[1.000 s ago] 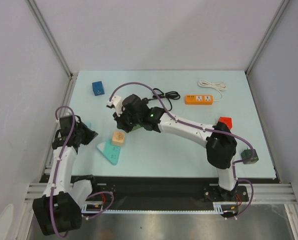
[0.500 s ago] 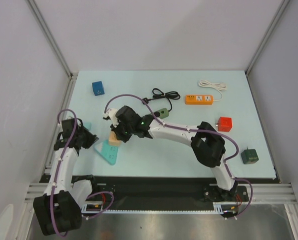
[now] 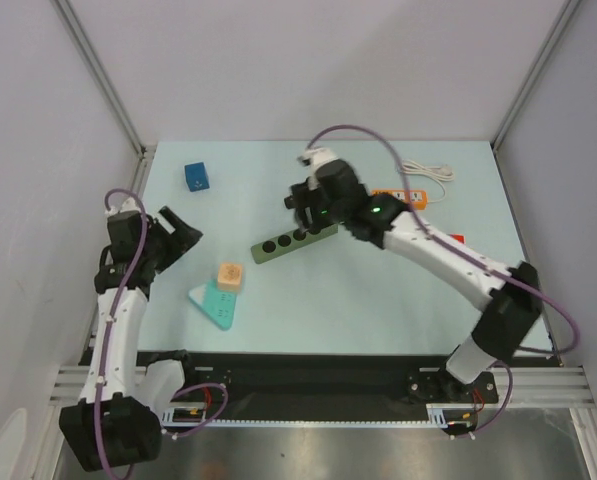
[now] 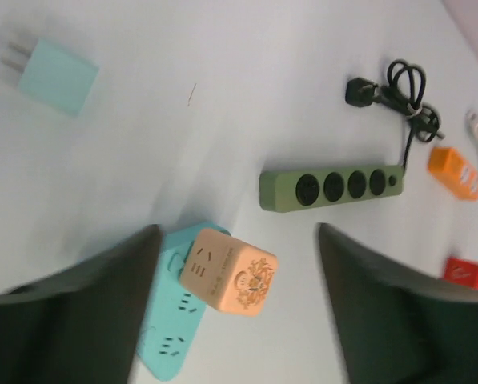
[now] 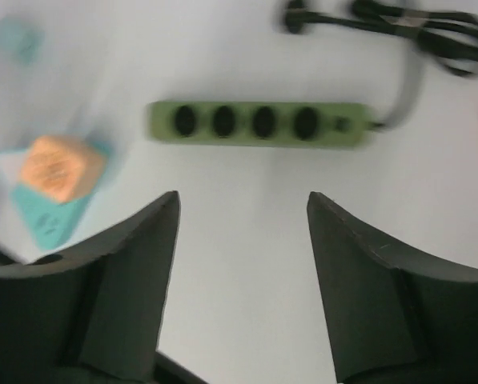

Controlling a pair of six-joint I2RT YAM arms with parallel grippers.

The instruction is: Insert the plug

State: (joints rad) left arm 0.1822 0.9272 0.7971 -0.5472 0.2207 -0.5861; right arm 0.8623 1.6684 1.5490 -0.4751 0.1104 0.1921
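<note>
A peach cube adapter [image 3: 232, 277] sits on a teal triangular power strip [image 3: 214, 303], tilted in the left wrist view, cube [image 4: 228, 270] on strip [image 4: 168, 340]. My left gripper [image 3: 178, 228] hovers to their left, open and empty [image 4: 239, 232]. A small teal plug adapter [image 4: 58, 76] lies flat on the table, prongs showing. A green power strip [image 3: 293, 240] lies mid-table; its black cord and plug [image 4: 359, 90] coil behind it. My right gripper [image 3: 300, 213] hangs above the green power strip [image 5: 259, 124], open with nothing between its fingers [image 5: 241, 198].
A blue cube [image 3: 197, 176] stands at the back left. An orange power strip [image 3: 403, 198] with a white cable [image 3: 428, 170] lies at the back right, partly behind my right arm. A red cube [image 4: 465, 272] sits to the right.
My right arm has swung from the peach cube back and right to above the green strip, and its jaws have opened. The left gripper has lifted slightly and opened wide.
</note>
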